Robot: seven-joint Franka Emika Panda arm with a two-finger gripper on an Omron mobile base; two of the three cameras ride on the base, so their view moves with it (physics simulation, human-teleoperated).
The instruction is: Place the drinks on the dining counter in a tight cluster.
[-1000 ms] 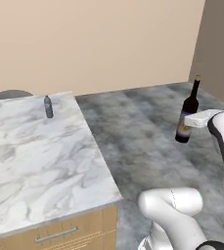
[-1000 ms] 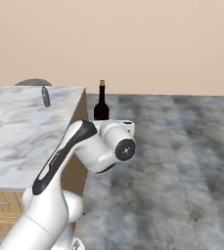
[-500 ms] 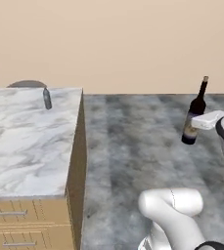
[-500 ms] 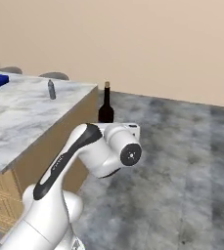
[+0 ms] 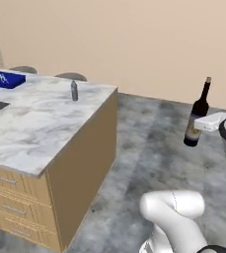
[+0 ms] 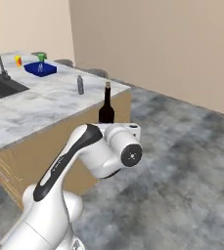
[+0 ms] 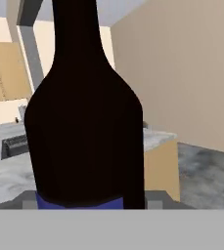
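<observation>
Now | fingers: part-open, clamped on wine bottle | upright, midair

free: dining counter near half bare | obstacles: small grey bottle, blue tray at far edge

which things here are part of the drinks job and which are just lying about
Part of the job:
wine bottle, held in the gripper
small grey bottle
dining counter

Just lying about:
blue box
green cup
yellow cup
black sink
</observation>
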